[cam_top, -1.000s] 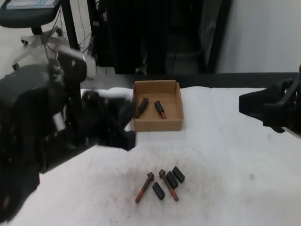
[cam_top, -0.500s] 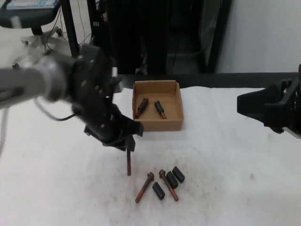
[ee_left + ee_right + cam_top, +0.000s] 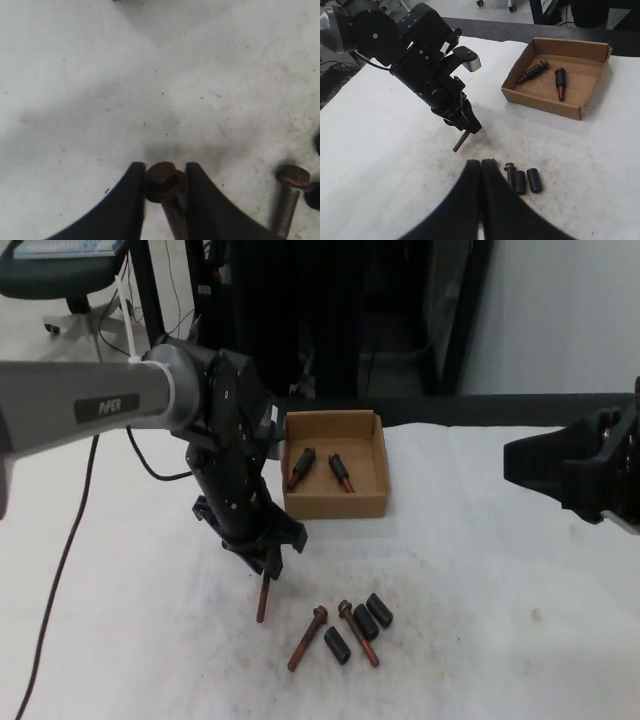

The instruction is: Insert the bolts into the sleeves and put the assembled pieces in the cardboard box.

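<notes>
**Left gripper holds one bolt beside the loose parts**

We see a rusty bolt (image 3: 262,600) clamped between the two fingers of the left gripper (image 3: 165,171). The left wrist view shows its head pinched at the fingertips. From the high view its shank hangs down toward the white cloth (image 3: 480,590); we cannot tell whether the tip touches it.

Near the held bolt, toward the front of the bench, the remaining parts lie flat on the cloth. A first loose bolt (image 3: 306,638) and a second loose bolt (image 3: 359,633) lie apart, with the first sleeve (image 3: 336,645) between them. The second sleeve (image 3: 366,621) lies just beside the second loose bolt, and the third sleeve (image 3: 379,610) just beside that one.

Farther back stands the cardboard box (image 3: 335,506), its top open. Two assembled pieces lie apart inside it, one (image 3: 302,468) toward the left arm's side and the other (image 3: 341,471) near the middle.

The right gripper (image 3: 480,165) sits well off to the right, its fingers pressed together with nothing between them.
</notes>
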You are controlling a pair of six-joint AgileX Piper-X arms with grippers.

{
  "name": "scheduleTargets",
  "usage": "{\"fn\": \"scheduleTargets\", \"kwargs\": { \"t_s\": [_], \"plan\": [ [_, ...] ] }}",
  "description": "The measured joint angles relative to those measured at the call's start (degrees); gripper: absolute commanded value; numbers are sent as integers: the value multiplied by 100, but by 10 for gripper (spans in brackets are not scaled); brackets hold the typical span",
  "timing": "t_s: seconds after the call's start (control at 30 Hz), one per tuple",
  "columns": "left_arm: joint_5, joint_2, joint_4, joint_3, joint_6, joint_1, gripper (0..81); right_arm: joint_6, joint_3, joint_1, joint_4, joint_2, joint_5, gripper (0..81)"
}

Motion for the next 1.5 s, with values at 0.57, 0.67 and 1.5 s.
{"fn": "scheduleTargets", "kwargs": {
  "t_s": [0.57,0.67,1.5],
  "plan": [
    [-446,14,420,-7,360,0,333,0,0,0,0,0,0,4],
    [-474,14,486,-7,267,-16,333,0,0,0,0,0,0,4],
    [-1231,14,-83,43,-493,-662,333,0,0,0,0,0,0,4]
  ]
}}
